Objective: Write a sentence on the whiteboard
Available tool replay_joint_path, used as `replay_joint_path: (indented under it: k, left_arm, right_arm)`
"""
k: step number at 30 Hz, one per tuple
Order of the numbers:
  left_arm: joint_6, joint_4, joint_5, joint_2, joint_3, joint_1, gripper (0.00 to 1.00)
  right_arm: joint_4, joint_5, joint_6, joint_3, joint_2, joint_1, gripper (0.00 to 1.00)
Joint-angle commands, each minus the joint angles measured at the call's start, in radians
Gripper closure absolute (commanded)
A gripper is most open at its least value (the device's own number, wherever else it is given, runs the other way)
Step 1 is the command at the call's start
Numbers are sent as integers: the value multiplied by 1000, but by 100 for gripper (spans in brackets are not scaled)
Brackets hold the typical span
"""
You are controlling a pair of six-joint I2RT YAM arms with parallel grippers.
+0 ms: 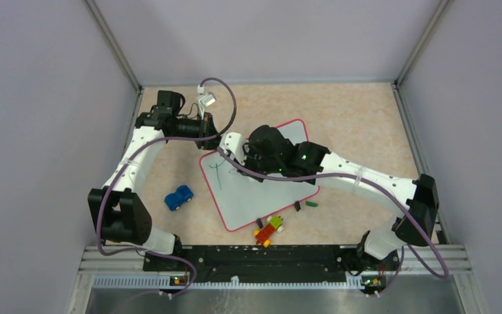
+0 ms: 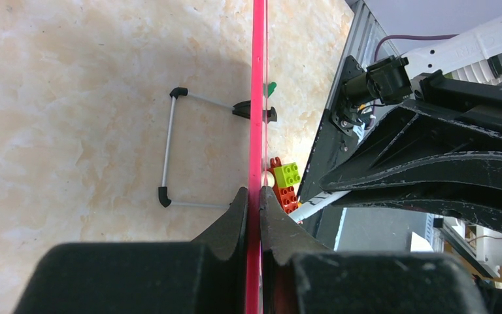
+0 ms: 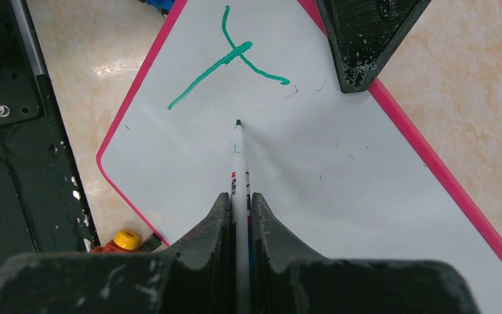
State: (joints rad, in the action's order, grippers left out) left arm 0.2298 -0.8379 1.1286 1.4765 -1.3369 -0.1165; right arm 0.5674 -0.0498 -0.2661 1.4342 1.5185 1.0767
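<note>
The whiteboard (image 1: 251,196) lies tilted on the table, white with a red-pink rim. Of the sentence, only one green letter "T" (image 3: 232,55) shows, near the board's left corner (image 1: 217,171). My left gripper (image 2: 253,193) is shut on the board's rim (image 2: 259,98) at its far-left edge. My right gripper (image 3: 240,196) is shut on a white marker (image 3: 238,157). The marker's green tip (image 3: 238,122) points at the board (image 3: 327,170) just right of the T. I cannot tell whether the tip touches the surface.
A blue toy car (image 1: 179,197) sits left of the board. A stack of coloured bricks (image 1: 269,230) and a green marker cap (image 1: 311,204) lie by its near edge. A wire stand (image 2: 167,147) shows beside the rim. The arms' black base rail (image 1: 248,258) runs along the front.
</note>
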Motion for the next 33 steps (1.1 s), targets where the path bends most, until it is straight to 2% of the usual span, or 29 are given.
replay_joint_path:
  k: [1, 15, 33]
  left_arm:
    - [-6, -12, 0, -27, 11, -9, 100]
    - [-4, -13, -4, -31, 15, -9, 100]
    - [-7, -11, -4, -26, 15, -9, 100]
  right_arm:
    - [-34, -4, -2, 57, 21, 4, 100]
    - [-32, -22, -19, 41, 44, 33, 100]
    - [-7, -12, -25, -31, -12, 34, 100]
